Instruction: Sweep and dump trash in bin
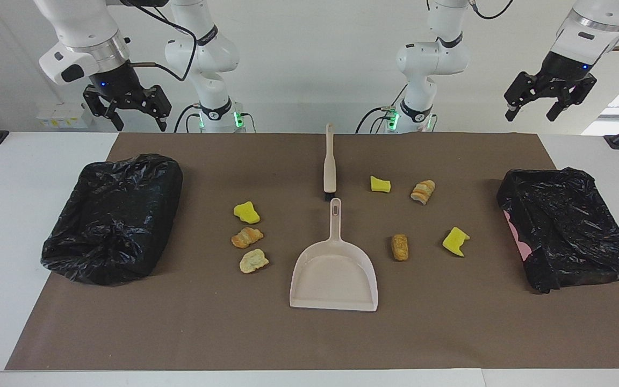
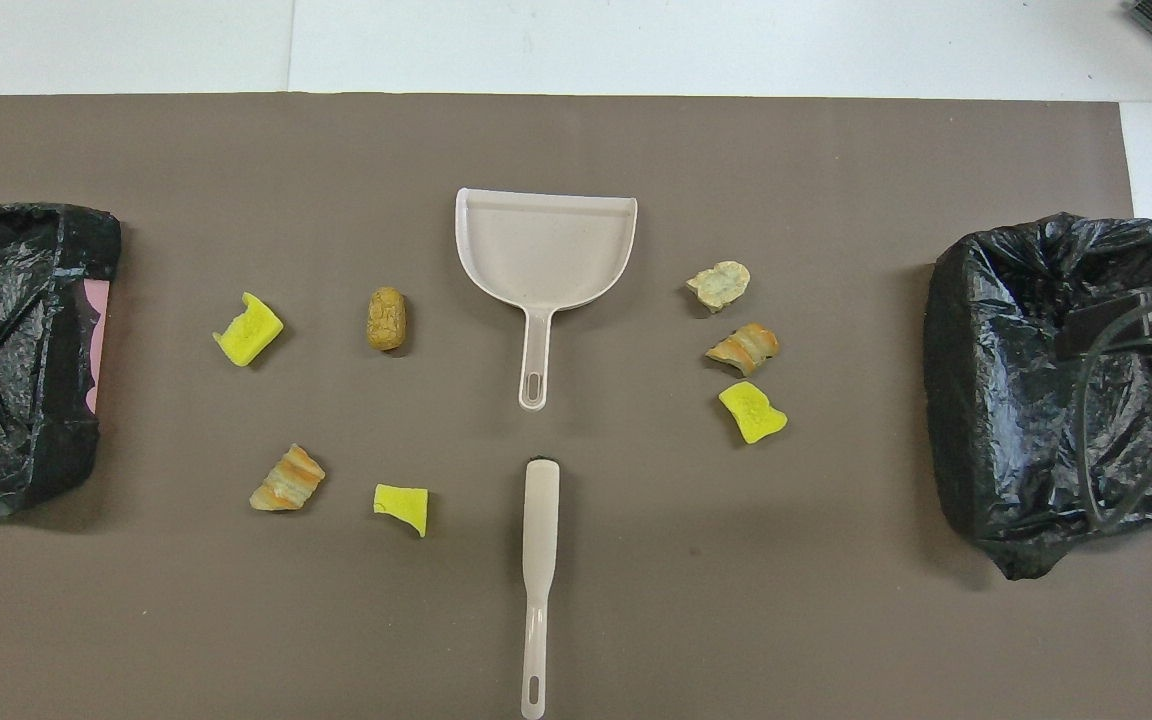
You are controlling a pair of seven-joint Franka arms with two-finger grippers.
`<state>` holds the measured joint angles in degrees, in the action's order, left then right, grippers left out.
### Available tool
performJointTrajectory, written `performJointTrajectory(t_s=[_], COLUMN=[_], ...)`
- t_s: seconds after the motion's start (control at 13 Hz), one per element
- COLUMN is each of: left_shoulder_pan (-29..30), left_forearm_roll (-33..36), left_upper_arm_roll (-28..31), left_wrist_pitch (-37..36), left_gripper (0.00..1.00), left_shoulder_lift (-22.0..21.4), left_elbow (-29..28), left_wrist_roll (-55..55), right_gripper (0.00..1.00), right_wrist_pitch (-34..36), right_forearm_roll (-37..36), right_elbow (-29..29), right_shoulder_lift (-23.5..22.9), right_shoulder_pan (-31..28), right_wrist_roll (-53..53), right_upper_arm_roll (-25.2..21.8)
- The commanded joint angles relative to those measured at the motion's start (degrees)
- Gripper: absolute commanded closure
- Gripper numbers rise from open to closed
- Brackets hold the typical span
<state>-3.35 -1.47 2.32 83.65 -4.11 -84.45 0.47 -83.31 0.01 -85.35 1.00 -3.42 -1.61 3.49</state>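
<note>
Both grippers hang open, empty, at the facing view's top corners. Trash (image 1: 247,236) lies scattered mid-frame on the mat (image 1: 449,322), either side of the dustpan (image 1: 334,274).

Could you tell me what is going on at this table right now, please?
Nothing is being handled yet. The left pincer and the right pincer both hang open above the ends of the table, waiting. The brush and dustpan lie untouched mid-mat, the brush nearer the robots. Seven pieces of trash lie scattered either side of them, and a bin lined in black sits at each end.
</note>
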Motion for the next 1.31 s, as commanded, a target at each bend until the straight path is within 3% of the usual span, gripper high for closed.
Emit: performJointTrajectory(t_s=[0.0,1.23], left_shoulder_pan=[0.18,0.18], left_forearm_roll=[-0.03,-0.03], left_upper_arm_roll=[-0.03,-0.03], left_wrist_pitch=[0.11,0.11], left_gripper=[0.0,0.0], left_shoulder_lift=[-1.51,-1.51], left_elbow=[-1.6,-1.6], left_wrist_roll=[-0.47,-0.47], right_gripper=[0.0,0.0], right_wrist_pitch=[0.51,3.06], right_forearm_roll=[1.57,0.78], right_elbow=[-1.4,-1.31], right_shoulder_lift=[1.46,1.99], right_shoulder_pan=[-0.98,-1.68], right_wrist_roll=[1.52,1.87], right_upper_arm_roll=[0.2,-0.86])
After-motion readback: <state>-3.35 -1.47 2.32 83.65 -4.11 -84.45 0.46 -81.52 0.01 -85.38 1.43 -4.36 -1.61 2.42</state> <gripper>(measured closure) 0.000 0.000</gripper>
